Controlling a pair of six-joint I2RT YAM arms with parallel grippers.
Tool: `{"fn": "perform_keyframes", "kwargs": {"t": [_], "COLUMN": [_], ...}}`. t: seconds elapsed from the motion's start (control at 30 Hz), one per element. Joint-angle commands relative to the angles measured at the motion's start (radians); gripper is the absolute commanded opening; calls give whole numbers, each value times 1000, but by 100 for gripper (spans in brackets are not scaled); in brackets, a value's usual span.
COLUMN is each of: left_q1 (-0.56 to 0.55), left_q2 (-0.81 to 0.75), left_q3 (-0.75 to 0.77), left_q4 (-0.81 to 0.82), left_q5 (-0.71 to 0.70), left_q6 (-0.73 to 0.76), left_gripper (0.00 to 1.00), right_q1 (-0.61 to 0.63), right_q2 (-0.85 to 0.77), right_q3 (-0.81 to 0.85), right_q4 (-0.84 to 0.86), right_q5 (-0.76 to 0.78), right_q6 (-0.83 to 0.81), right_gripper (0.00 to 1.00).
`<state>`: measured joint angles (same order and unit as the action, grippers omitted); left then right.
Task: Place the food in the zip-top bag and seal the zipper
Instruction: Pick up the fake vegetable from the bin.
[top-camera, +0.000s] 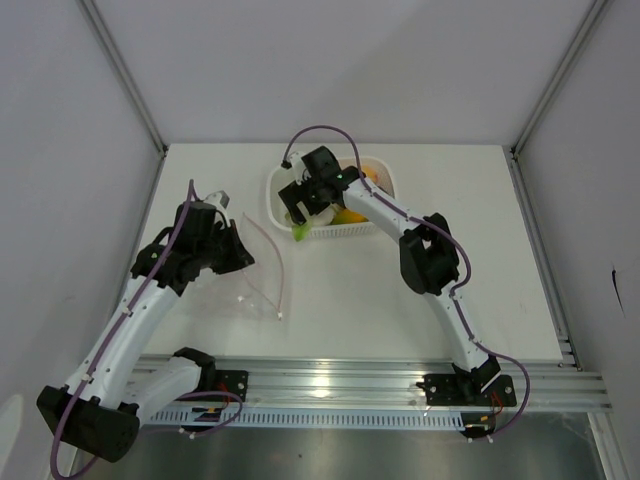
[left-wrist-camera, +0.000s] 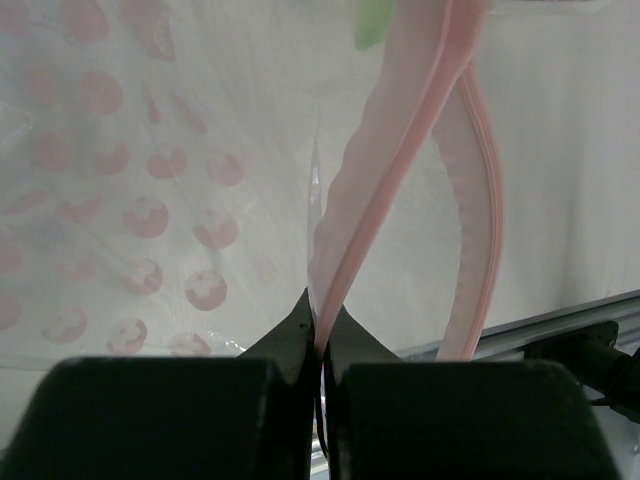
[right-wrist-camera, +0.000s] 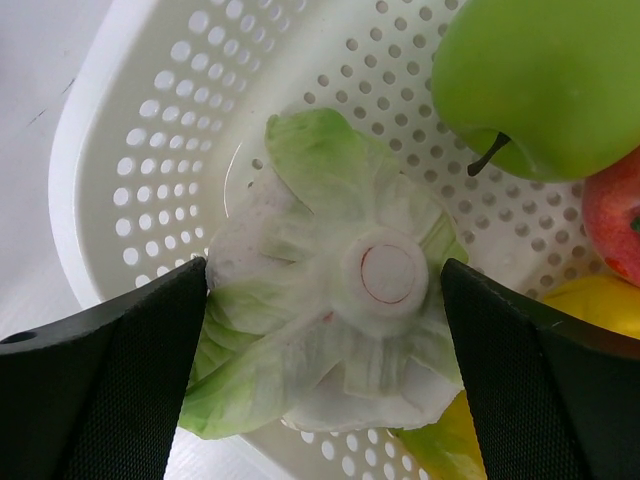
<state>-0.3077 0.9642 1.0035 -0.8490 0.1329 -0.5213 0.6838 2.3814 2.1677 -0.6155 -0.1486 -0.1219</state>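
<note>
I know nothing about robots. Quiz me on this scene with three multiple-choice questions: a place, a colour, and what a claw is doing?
1. Where is the leafy vegetable?
A in the bag
B between the right gripper fingers, at the white basket
C on bare table

2. What colour is the stemmed apple?
A green
B blue
C purple

3. The left gripper is:
A wide open
B out of view
C shut on the zipper

Answers: B, both fingers flank it; A, the right wrist view shows it; C, its tips pinch the pink strip.
</note>
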Motion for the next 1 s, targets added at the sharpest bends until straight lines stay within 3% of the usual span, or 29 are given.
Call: {"fn": "perform_keyframes", "kwargs": {"t": [0.0,0.07,0.17,0.37,0.53,0.67,0.87,0.97], "left_q1": [13,13,13,15,15,15,16,16], "left_q2": [-18,-18,-22,-27,-28,-27,-25,-19], "left_q3": [-5,-9,-14,-14,-6,-8,-3,6], "left_q4": [25,25,21,18,15,11,16,14], "left_q5": [27,30,31,25,27,25,33,36], "left_q6": [20,18,17,17,17,18,12,10], "left_gripper": [1,1,1,1,1,1,1,1], "right_q1": [-3,-3,-10,-39,-73,-119,-170,-193], "right_q2": [27,38,45,12,-5,-33,-88,-126], "right_q3": [14,20,17,-32,-29,-42,-66,-100], "right_q4": [-72,-72,-58,59,94,129,187,244], "right_q5": [-8,21,27,-46,-91,-155,-232,-301], "right_q6": [-28,-22,2,80,128,195,258,327], "right_gripper": [99,98,86,43,34,13,1,0]}}
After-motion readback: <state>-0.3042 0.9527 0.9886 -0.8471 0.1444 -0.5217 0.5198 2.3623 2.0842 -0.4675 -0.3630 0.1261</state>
